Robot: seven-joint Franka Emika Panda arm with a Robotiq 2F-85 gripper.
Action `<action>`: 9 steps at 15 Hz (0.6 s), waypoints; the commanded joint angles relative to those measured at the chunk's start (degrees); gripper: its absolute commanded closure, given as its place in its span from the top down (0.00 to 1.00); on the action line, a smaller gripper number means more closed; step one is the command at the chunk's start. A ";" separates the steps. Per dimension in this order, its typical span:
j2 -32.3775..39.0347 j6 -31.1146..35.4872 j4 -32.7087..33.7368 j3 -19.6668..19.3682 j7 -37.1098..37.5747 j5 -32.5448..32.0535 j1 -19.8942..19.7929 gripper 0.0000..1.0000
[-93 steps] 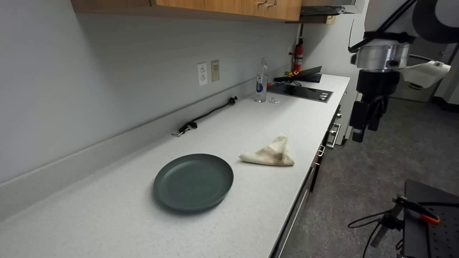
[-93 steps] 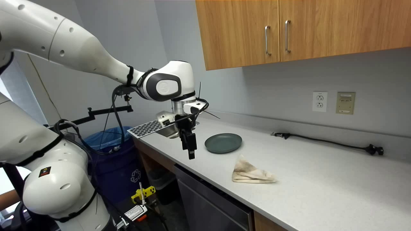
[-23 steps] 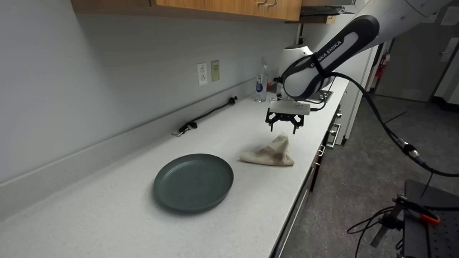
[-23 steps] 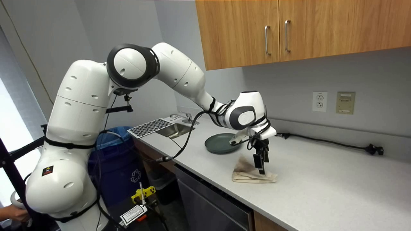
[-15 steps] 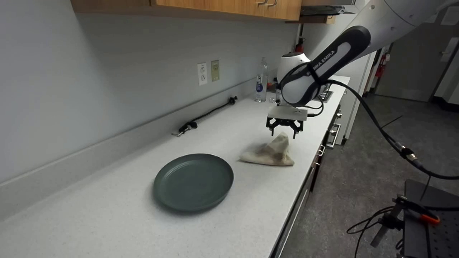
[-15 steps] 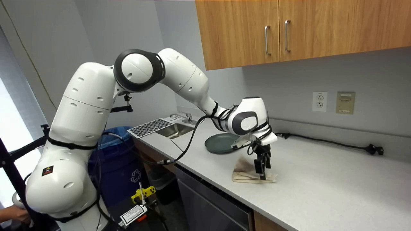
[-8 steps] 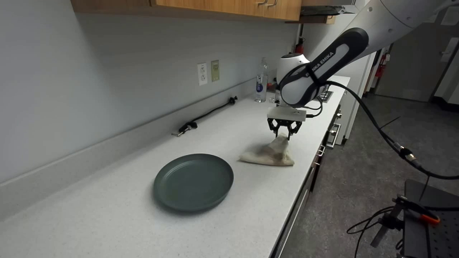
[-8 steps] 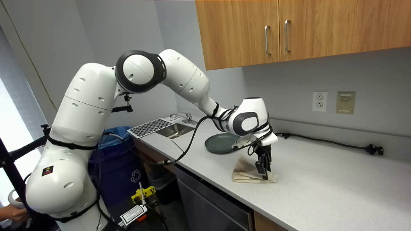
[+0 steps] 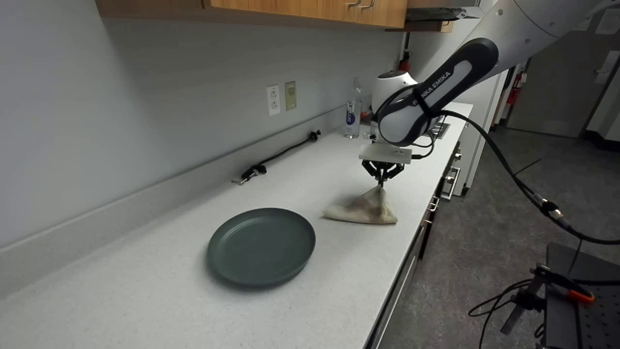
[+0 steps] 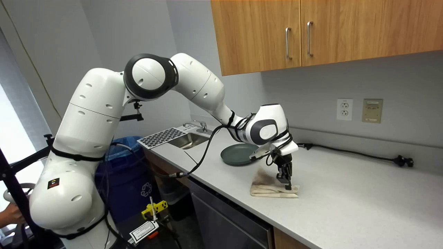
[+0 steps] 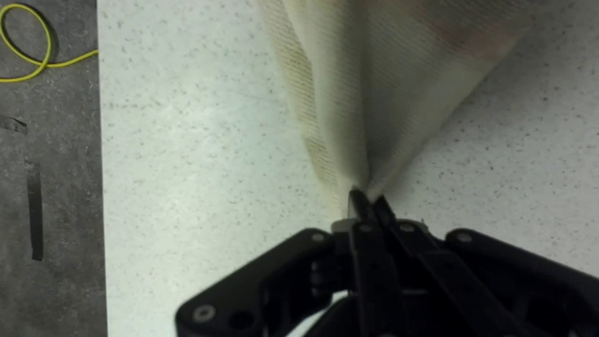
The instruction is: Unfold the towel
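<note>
The claw [image 11: 368,199] is pinched narrow on the gathered peak of the blotched cream-beige towel [image 11: 398,93], which spreads out below it. In an exterior view the towel's broad base rests on the bench [image 9: 160,300], near the dark green plate [image 9: 261,247].

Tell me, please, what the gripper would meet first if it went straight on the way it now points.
Probably more of the towel: the gripper points down, shut on the towel's raised peak, so the cloth below would come first, then the countertop. How much cloth lies directly beneath is unclear.
</note>
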 commanded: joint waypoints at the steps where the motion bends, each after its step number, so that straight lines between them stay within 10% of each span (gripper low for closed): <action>1: -1.70 4.31 -1.37 -4.52 4.88 -5.93 5.13 0.01; 9: -3.05 17.17 -0.39 -21.61 25.19 -29.61 19.84 0.01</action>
